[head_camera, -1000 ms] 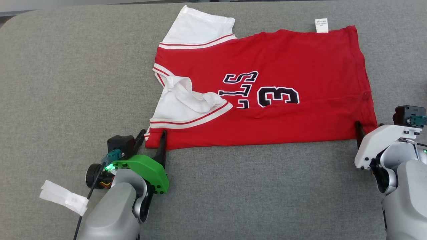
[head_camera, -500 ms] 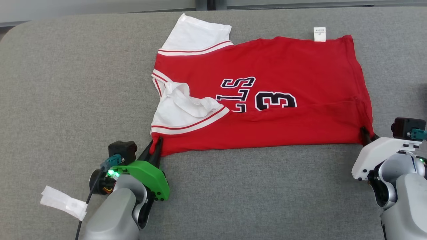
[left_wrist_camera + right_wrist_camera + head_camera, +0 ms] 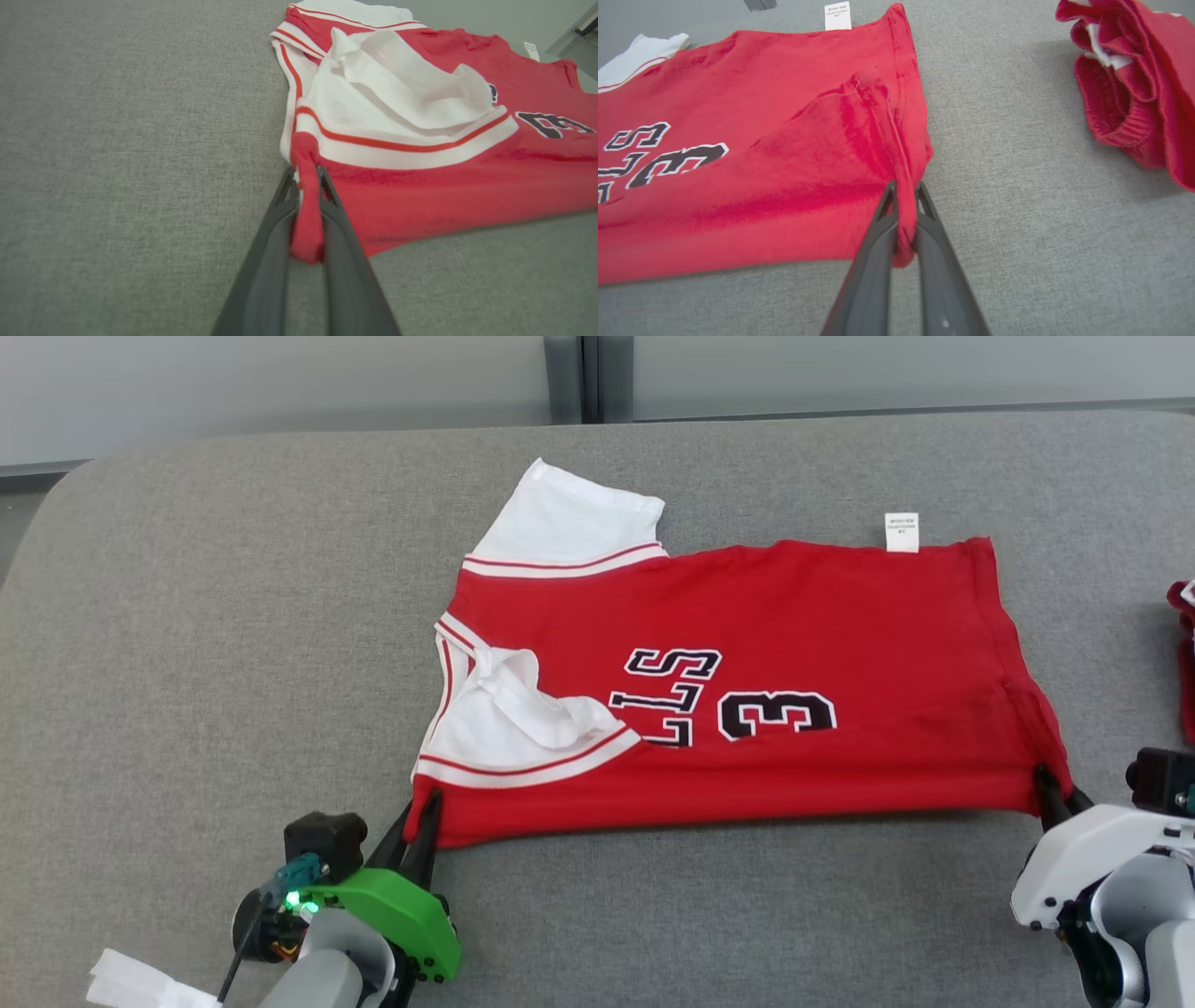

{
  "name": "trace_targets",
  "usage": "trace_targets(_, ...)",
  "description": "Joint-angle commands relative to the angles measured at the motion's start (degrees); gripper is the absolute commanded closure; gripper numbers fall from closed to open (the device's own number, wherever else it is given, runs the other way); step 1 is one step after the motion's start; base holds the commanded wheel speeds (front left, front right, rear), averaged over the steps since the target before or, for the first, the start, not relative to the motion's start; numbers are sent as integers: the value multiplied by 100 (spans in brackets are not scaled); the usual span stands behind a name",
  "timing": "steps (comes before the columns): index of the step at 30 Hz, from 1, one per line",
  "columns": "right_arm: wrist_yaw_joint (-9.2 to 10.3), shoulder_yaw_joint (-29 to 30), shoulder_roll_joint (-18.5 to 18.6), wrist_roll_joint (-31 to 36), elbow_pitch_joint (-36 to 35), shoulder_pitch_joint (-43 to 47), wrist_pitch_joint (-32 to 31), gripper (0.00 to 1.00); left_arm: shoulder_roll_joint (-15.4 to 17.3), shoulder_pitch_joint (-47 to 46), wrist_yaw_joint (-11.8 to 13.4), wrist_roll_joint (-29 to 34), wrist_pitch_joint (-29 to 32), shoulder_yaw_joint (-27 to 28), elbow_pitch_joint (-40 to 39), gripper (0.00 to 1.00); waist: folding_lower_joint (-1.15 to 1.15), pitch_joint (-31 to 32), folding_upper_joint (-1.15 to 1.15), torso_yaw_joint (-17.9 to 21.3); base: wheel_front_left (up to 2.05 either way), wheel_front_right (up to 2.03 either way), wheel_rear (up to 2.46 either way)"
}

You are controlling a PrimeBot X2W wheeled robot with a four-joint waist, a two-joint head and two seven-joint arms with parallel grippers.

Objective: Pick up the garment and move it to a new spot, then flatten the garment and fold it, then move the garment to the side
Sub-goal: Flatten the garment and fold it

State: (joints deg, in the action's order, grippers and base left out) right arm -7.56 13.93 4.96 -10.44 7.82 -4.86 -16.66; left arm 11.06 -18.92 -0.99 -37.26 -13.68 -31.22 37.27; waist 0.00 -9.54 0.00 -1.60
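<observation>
Red jersey (image 3: 747, 644) flat on grey table (image 3: 233, 616), long axis left–right, collar end far left of care tag (image 3: 901, 532), hem end by tag. Left gripper (image 3: 422, 803) jaws pinch shoulder corner, right gripper (image 3: 1050, 784) jaws pinch hem corner — both on edge opposite tag, nearest robot. Likely paired grip to pull edge toward robot and straighten jersey

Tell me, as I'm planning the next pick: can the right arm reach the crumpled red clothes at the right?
Not yet, probably: the right gripper is shut on a corner of the jersey. Once it lets go, bare table lies between it and the heap.
</observation>
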Motion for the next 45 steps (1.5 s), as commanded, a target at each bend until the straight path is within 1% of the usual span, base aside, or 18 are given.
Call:
trace_targets(1,17,91,18,-31,-52,153,-23,100,141,193,98,-54,44,42,-122,100,0,53,0,-25,0,0,0)
trace_targets(7,20,251,-96,5,-93,537,-89,100,314,819,350,-187,317,69,-672,100,0,122,0,-93,0,0,0)
trace_targets(10,20,315,-128,85,-26,677,-180,100,333,1035,419,-240,512,-4,-844,100,0,138,0,-122,0,0,0)
trace_targets(11,20,322,-137,124,-7,706,-210,66,330,1078,445,-249,552,-26,-909,54,0,138,0,-131,0,0,0)
trace_targets(12,20,321,-142,145,16,721,-240,0,315,1115,458,-269,592,-34,-960,0,0,135,0,-138,0,0,0)
trace_targets(15,14,303,-172,192,-12,677,-259,0,315,1142,521,-264,616,-48,-1127,0,0,123,0,-151,0,0,0)
trace_targets(19,14,332,-174,271,-192,481,-245,0,399,1013,568,-258,552,50,-1383,0,0,91,0,-139,0,0,0)
trace_targets(22,14,387,-42,328,-399,233,-308,0,510,814,517,-306,570,148,-1604,0,0,24,0,-112,0,0,0)
trace_targets(25,14,381,125,317,-513,-146,-456,0,629,491,531,-200,712,172,-1711,0,0,-83,0,-83,0,0,0)
trace_targets(28,14,384,317,214,-449,-688,-814,0,633,-9,542,-232,1010,207,-1658,0,0,-258,0,-40,0,0,0)
trace_targets(31,14,317,516,168,-208,-1263,-1104,0,509,-606,466,-298,1328,199,-1478,0,0,-478,0,-23,0,0,0)
trace_targets(33,13,88,682,182,84,-1603,-1356,0,408,-1012,336,-360,1613,111,-1258,0,0,-631,0,-6,0,0,0)
trace_targets(34,13,-69,786,188,244,-1800,-1473,0,363,-1235,228,-394,1847,37,-1098,0,0,-701,0,10,0,0,0)
trace_targets(36,14,-297,982,219,515,-2151,-1586,0,300,-1704,130,-398,2108,6,-830,0,0,-831,0,42,0,0,0)
trace_targets(39,13,-524,1045,140,871,-2582,-1571,0,154,-2307,105,-374,2271,14,-467,0,0,-1044,0,101,0,0,0)
trace_targets(45,14,-927,951,-3,1329,-3188,-1312,0,-22,-3220,72,-287,2450,-47,241,0,0,-1387,0,356,0,0,0)
